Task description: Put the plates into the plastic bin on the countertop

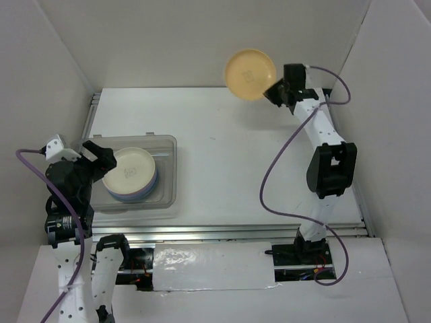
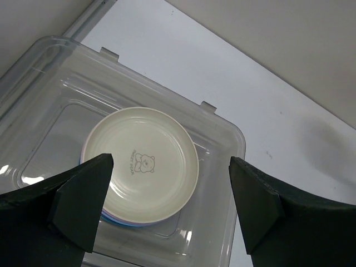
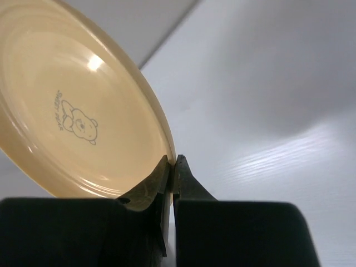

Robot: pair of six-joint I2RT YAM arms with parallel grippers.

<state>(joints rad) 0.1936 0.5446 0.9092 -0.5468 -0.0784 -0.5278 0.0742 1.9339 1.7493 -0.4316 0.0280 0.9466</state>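
While the right gripper (image 1: 273,87) clamps its rim, the orange plate (image 1: 250,74) juts leftward — clear of the countertop (image 1: 229,148).

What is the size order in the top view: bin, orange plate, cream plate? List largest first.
1. bin
2. orange plate and cream plate, in an order I can't settle: they look close in width, but orange is raised nearer the camera, so unsure.

Under the cream plate (image 2: 142,164) in the plastic bin (image 2: 225,130) you get only thin blue and purple edges, so you cannot count the stack. The left gripper's fingers (image 2: 78,200) cover the bin's near wall, and the frame cuts off its left side. The orange plate (image 3: 72,105) runs off the right wrist view's top and left edges, its pinched rim hidden between the right gripper's fingers (image 3: 194,192).
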